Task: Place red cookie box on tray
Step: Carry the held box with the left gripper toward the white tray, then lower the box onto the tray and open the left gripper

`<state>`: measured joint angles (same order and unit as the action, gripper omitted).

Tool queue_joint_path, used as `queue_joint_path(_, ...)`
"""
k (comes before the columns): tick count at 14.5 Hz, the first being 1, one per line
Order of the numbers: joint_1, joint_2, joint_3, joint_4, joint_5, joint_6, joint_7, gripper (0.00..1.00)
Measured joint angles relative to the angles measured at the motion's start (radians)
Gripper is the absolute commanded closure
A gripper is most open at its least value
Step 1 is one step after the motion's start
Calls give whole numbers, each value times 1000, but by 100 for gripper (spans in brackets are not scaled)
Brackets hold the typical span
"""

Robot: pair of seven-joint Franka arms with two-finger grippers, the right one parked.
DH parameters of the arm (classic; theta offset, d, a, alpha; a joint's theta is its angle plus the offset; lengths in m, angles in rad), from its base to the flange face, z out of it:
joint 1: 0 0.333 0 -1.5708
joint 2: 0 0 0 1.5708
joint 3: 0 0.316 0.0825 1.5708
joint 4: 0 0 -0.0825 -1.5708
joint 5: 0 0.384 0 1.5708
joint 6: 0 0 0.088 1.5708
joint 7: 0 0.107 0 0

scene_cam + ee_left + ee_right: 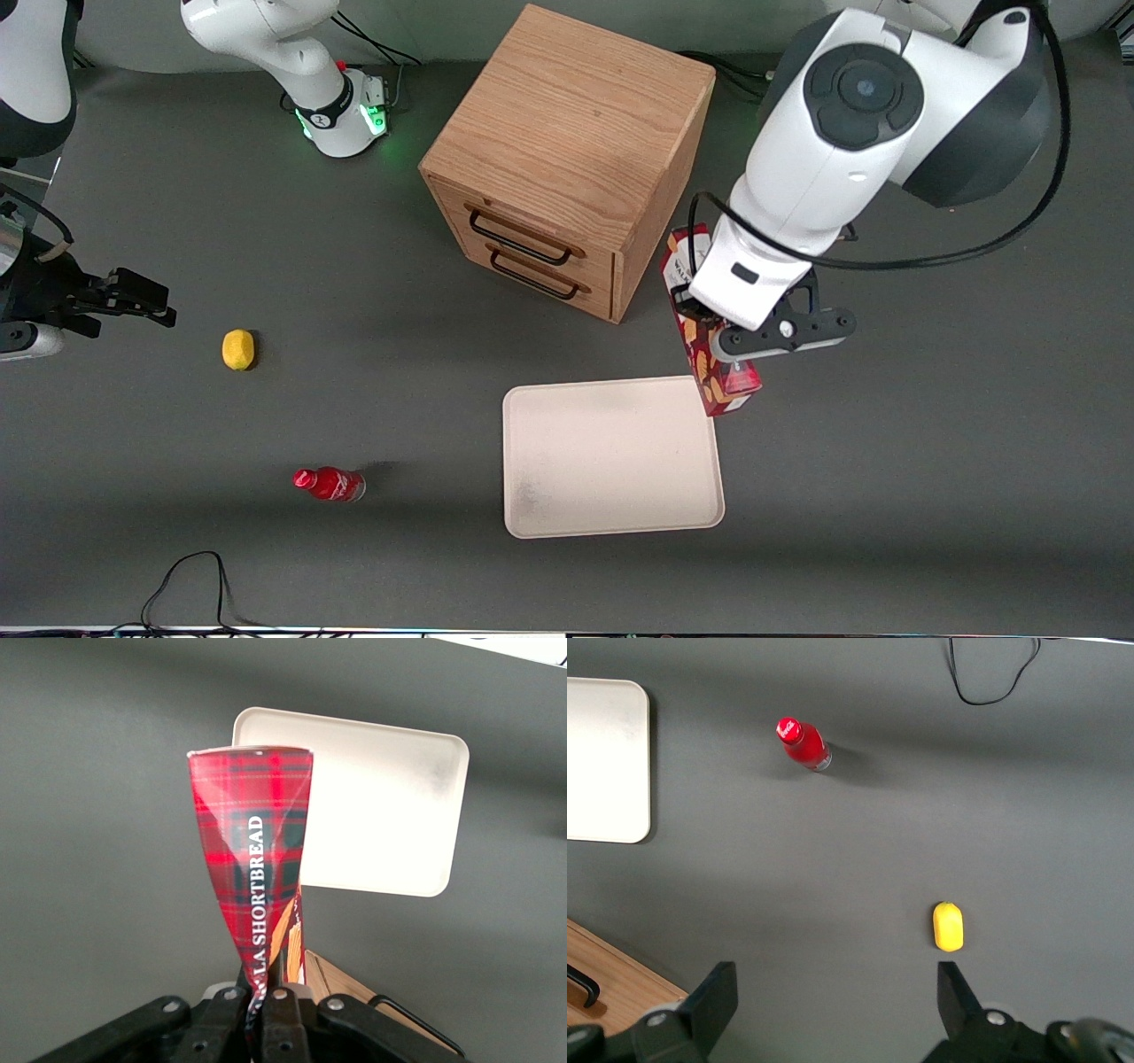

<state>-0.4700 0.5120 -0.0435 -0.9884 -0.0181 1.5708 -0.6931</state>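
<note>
The red cookie box (719,383), tartan-patterned with cookie pictures, hangs in the air beside the wooden cabinet, its lower end just past the tray's corner. My gripper (700,315) is shut on the box near its upper part. In the left wrist view the box (255,850) runs out from between the black fingers (285,1017), squeezed thin where they pinch it. The cream-white tray (611,505) lies flat on the dark table, nearer the front camera than the cabinet, and the same tray (390,815) shows past the box's end in the wrist view.
A wooden two-drawer cabinet (567,159) stands close beside the held box. Toward the parked arm's end lie a small red bottle (330,484) and a yellow lemon-like object (238,349). A black cable (190,580) loops near the table's front edge.
</note>
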Motion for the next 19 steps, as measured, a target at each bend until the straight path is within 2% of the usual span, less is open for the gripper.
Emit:
queue_joint_path(4, 38, 61, 1, 3, 0, 22, 59, 100)
queue_joint_path(10, 56, 243, 1, 0, 0, 194, 93, 100)
queue_joint_path(19, 64, 396, 1, -2, 5, 356, 131, 100)
